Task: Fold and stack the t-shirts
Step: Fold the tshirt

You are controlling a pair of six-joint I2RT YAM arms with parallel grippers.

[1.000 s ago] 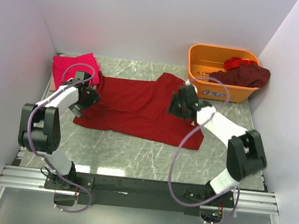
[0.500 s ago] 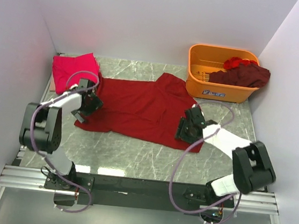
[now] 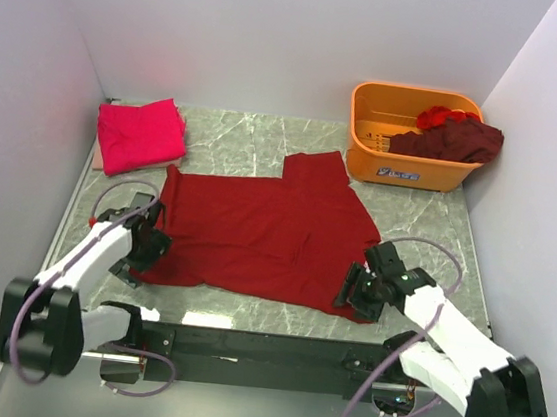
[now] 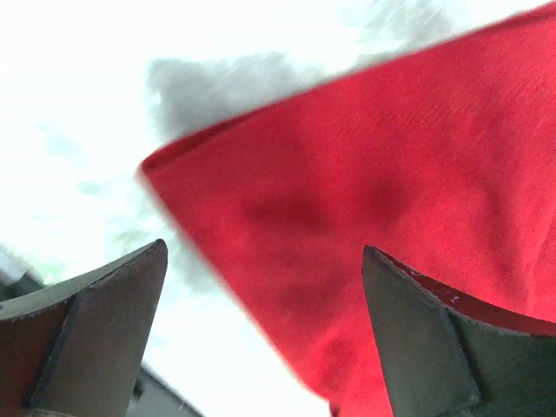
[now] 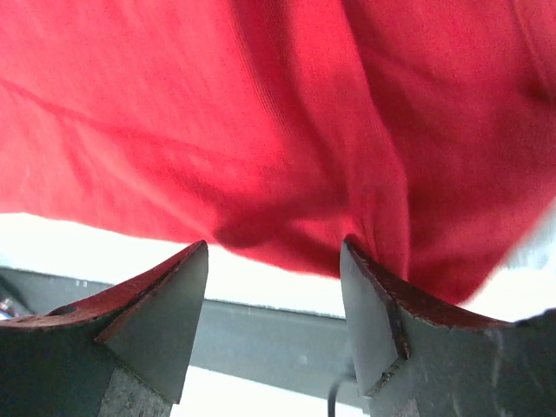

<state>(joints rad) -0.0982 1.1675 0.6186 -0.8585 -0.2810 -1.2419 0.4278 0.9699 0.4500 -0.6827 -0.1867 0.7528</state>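
A dark crimson t-shirt (image 3: pixel 256 231) lies spread flat on the marble table. My left gripper (image 3: pixel 148 247) is over its near left corner, with the jaws open. In the left wrist view the shirt (image 4: pixel 391 174) lies below the left gripper (image 4: pixel 265 248). My right gripper (image 3: pixel 353 286) is at the near right corner, also open. Its right fingertip (image 5: pixel 356 261) touches the hem of the shirt (image 5: pixel 261 113). A folded pink-magenta shirt (image 3: pixel 141 133) lies at the far left. A maroon shirt (image 3: pixel 453 138) and a red one (image 3: pixel 440 114) sit in the basket.
The orange plastic basket (image 3: pixel 404 167) stands at the far right against the back wall. White walls close in the left, back and right sides. The black rail with the arm bases (image 3: pixel 262 350) runs along the near table edge.
Both grippers have moved toward the near edge, from the shirt's upper part to its near corners. The crimson shirt has shifted nearer and lies flatter.
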